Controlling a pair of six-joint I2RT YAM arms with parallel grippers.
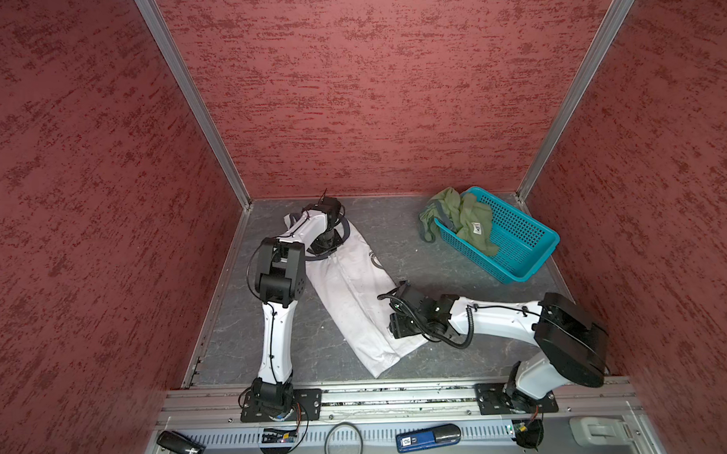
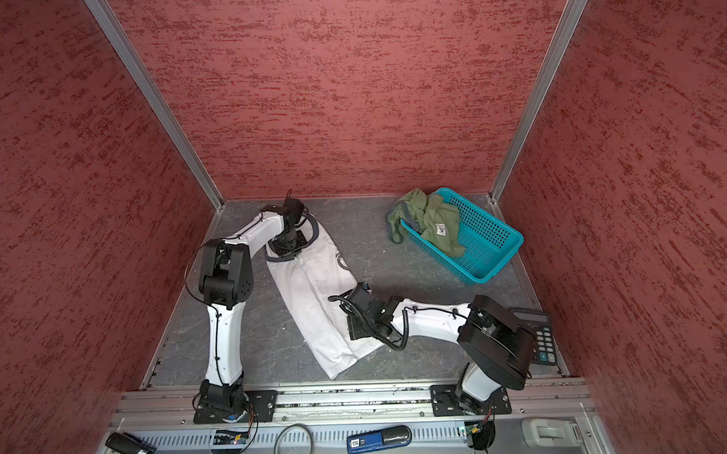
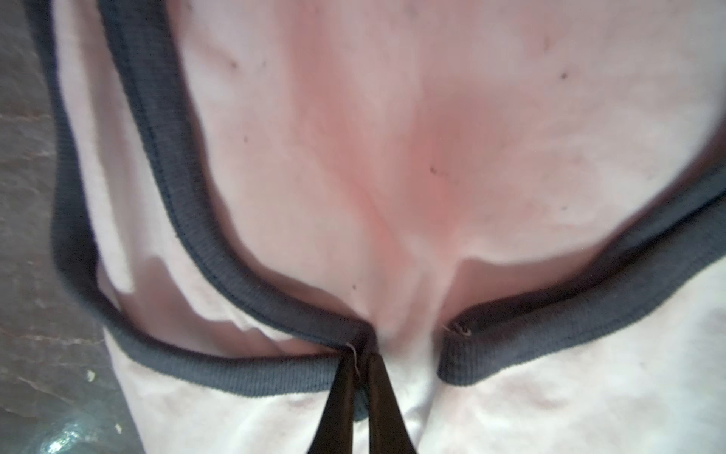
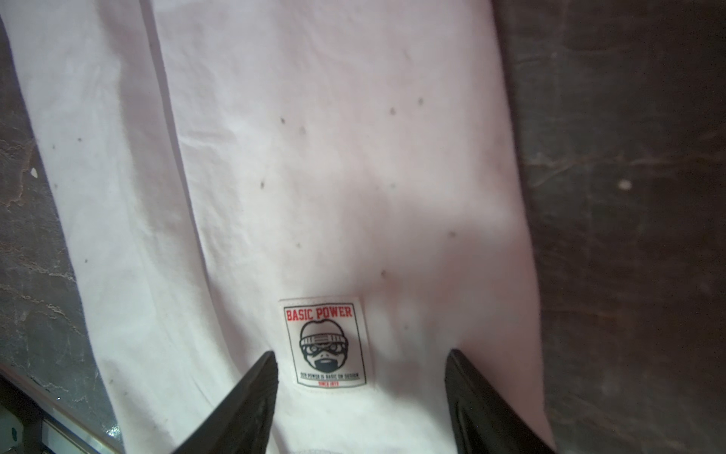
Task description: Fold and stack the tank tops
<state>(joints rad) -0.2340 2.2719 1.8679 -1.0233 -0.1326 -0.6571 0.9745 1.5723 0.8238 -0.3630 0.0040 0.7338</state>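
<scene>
Asker: How many of each do you count?

Me: Two tank tops: one white tank top and one olive tank top. There is one teal basket, and I have two arms over the counter.

Asker: Where do the tops lie, and which way does the white one run?

Me: The white one lies flat on the counter as a long narrow strip. In both top views its long axis goes from the far left to the near middle, with the armhole end far and the hem end near. The olive one is crumpled at the far right, draped over the basket's far-left rim. Part of it is inside and part hangs out onto the counter. I cannot give it an axis.

Asker: And your arms?

Me: My left arm rises from the near rail, bends at the elbow and reaches far, with the wrist pointing down over the armhole end. My left jaws are pressed together, pinching the dark trim of the white top. My right arm stretches low from the near right toward the left, its wrist over the strip's right edge near the hem. My right jaws stand spread over the cloth, one on each side of a sewn label reading BASIC POWER, and are not closed on it.
</scene>
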